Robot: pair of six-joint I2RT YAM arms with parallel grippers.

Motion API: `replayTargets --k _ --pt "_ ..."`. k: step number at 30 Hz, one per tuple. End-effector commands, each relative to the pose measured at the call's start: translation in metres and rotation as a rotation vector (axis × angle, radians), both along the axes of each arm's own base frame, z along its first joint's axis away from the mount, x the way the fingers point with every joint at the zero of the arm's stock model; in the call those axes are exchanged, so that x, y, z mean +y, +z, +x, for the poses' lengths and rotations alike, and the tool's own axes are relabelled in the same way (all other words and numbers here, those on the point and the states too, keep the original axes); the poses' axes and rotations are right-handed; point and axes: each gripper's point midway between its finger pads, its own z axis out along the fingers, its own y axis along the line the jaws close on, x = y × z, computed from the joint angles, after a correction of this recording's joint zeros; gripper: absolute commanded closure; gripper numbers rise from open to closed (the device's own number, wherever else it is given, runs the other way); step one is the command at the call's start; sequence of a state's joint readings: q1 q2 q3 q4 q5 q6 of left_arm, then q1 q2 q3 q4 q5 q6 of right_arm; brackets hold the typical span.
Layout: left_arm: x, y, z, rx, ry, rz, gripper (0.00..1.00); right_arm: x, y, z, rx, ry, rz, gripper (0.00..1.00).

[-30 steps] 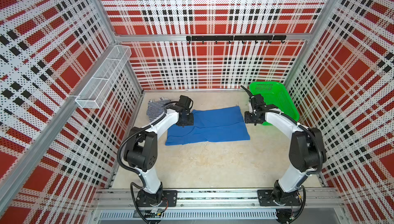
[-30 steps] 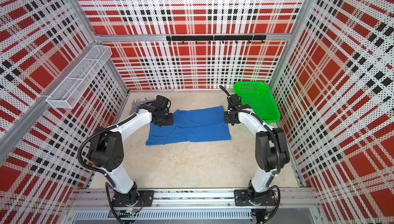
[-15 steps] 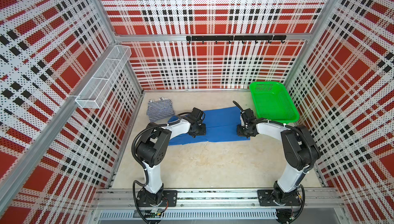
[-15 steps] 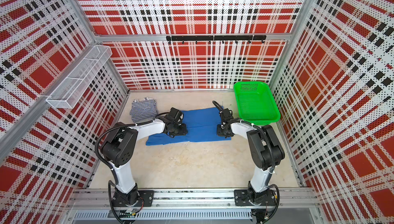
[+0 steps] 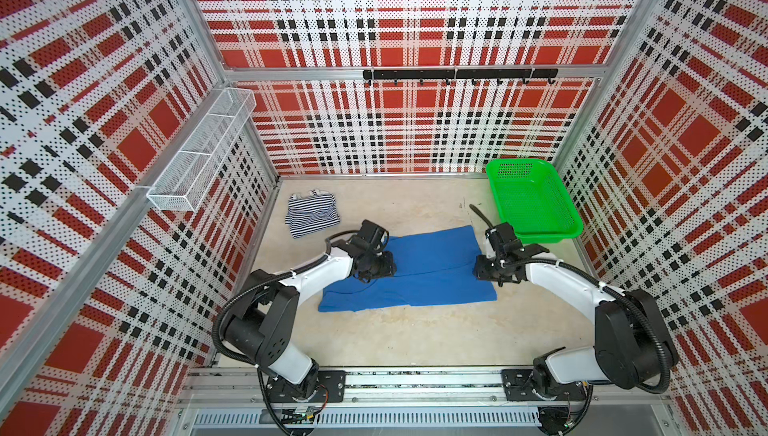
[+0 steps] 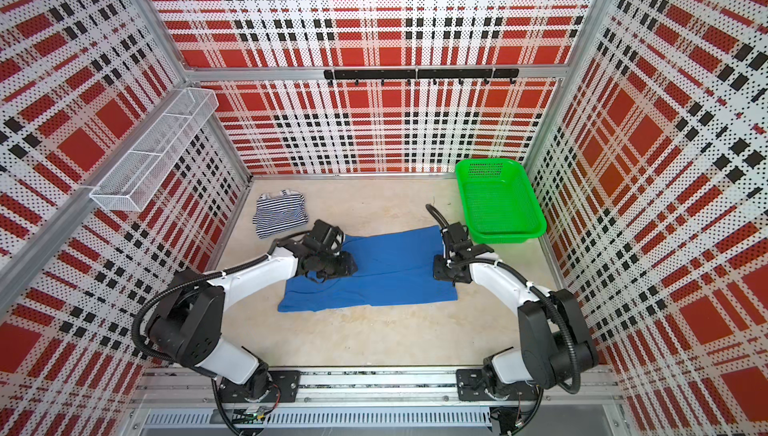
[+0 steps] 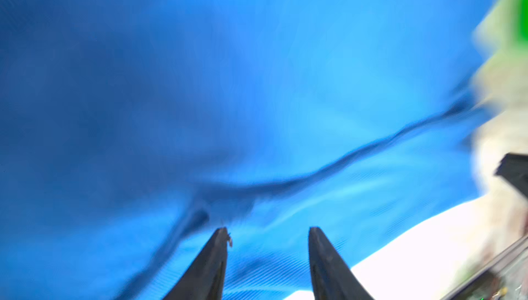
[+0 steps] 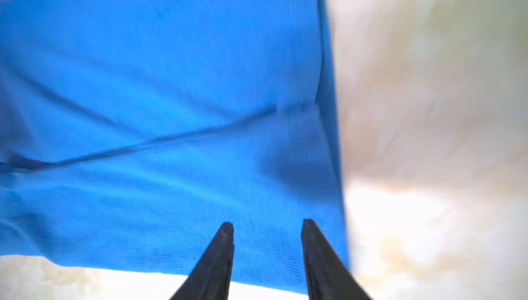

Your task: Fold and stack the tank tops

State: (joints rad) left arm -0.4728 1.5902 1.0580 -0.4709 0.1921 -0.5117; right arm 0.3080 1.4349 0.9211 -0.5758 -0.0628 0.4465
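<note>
In both top views the blue tank top (image 5: 432,276) lies spread flat across the middle of the table (image 5: 415,342). The striped tank top (image 5: 311,214) sits folded near the back left corner, apart from it. The left gripper (image 5: 380,268) is low over the blue garment's left end and the right gripper (image 5: 484,273) is low over its right end. A green mesh basket (image 5: 528,201) stands just behind the right arm. The finger spread cannot be judged from up here.

In the left wrist view, the left gripper (image 7: 268,228) has its fingers (image 7: 211,264) moderately apart with nothing pinched between them. Blurred blue tank top (image 7: 257,84) with one dark crease fills the view beyond.

In the right wrist view, the right gripper (image 8: 267,221) likewise has its fingers (image 8: 214,264) parted and holds nothing. It is poised over the blue tank top (image 8: 171,70) close to the hem, with bare table (image 8: 428,113) alongside.
</note>
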Motion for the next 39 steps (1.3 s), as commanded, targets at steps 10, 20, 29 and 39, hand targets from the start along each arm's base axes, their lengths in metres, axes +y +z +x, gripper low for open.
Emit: replayTargets --k 10,20,29,39 --pt "0.018 -0.002 0.134 -0.235 -0.058 0.192 0.41 0.003 0.019 0.124 -0.171 0.169 -0.149 0.61" --pt "0.026 -0.042 0.142 -0.189 -0.031 0.201 0.36 -0.004 -0.010 0.166 -0.160 0.073 -0.089 0.57" --pt "0.028 -0.071 0.137 -0.134 -0.034 0.209 0.43 -0.002 -0.039 0.181 -0.115 0.068 -0.080 0.60" --pt "0.036 -0.087 0.125 -0.081 -0.014 0.234 0.51 0.004 -0.066 0.182 -0.059 0.089 -0.062 0.62"
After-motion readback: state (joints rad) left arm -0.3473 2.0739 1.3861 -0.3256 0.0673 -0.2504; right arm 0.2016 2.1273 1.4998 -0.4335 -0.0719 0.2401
